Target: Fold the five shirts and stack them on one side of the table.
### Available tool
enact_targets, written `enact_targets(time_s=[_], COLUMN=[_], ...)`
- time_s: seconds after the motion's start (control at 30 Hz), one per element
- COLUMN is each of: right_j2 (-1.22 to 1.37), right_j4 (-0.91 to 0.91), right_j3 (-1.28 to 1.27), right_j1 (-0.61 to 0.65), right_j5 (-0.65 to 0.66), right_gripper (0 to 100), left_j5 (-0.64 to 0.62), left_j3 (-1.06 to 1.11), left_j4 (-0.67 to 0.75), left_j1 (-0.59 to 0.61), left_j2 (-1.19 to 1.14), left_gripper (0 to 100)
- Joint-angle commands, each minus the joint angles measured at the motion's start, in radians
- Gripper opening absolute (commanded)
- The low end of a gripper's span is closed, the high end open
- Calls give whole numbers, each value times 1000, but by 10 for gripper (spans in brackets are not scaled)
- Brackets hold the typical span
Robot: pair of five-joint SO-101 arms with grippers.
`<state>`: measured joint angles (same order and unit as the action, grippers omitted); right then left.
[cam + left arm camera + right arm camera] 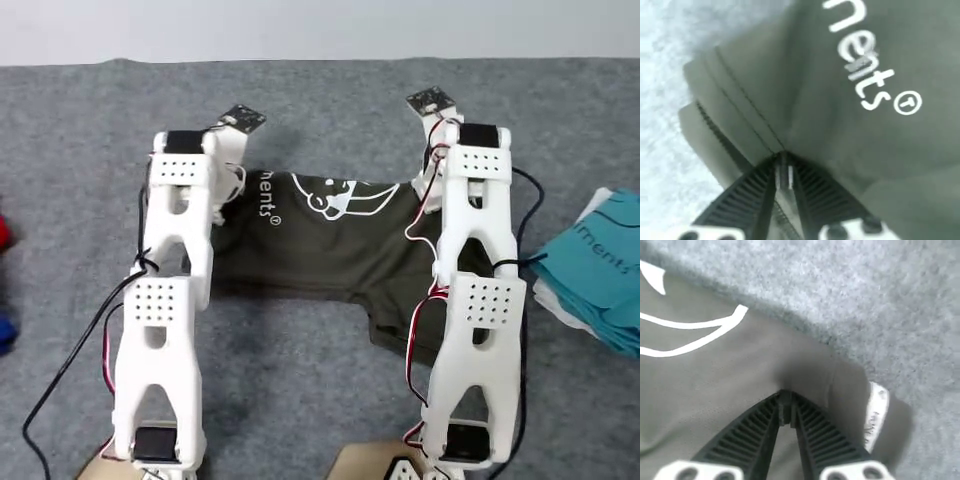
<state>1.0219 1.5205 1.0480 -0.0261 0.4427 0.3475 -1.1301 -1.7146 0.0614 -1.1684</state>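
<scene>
An olive shirt (330, 245) is spread mid-table (330, 100) between both arms; the left claw (783, 175) is clamped on a stitched edge near the white lettering (865, 65) — the right claw (786, 412) is pinched on fabric near a white label (875, 415); folded shirts (600, 270) are stacked at the table's right side.

olive shirt (320, 252) centre, folded teal shirts (600, 268) aside

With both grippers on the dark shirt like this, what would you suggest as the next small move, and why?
Probably keep both low and draw the left gripper outward to pull the shirt taut, then let go with the left. The left gripper and right gripper each look shut on the dark shirt near its far corners, and it lies wider than the folded stack beside it.
</scene>
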Motion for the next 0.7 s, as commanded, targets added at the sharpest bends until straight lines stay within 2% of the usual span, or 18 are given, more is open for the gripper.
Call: enact_targets(time_s=[0.0, 0.23, 0.67], right_j2=[-25, -19, -21], right_j4=[30, 82, 193], right_j3=[104, 176, 238], right_j1=[-1, -8, 7], right_j5=[-3, -3, -5], right_gripper=[10, 10, 10], left_j5=[-2, -2, -2], left_j3=[-70, -74, 128], left_j4=[-40, -40, -38], left_j1=[68, 89, 5], left_j2=[-18, 0, 322], left_gripper=[2, 2, 2])
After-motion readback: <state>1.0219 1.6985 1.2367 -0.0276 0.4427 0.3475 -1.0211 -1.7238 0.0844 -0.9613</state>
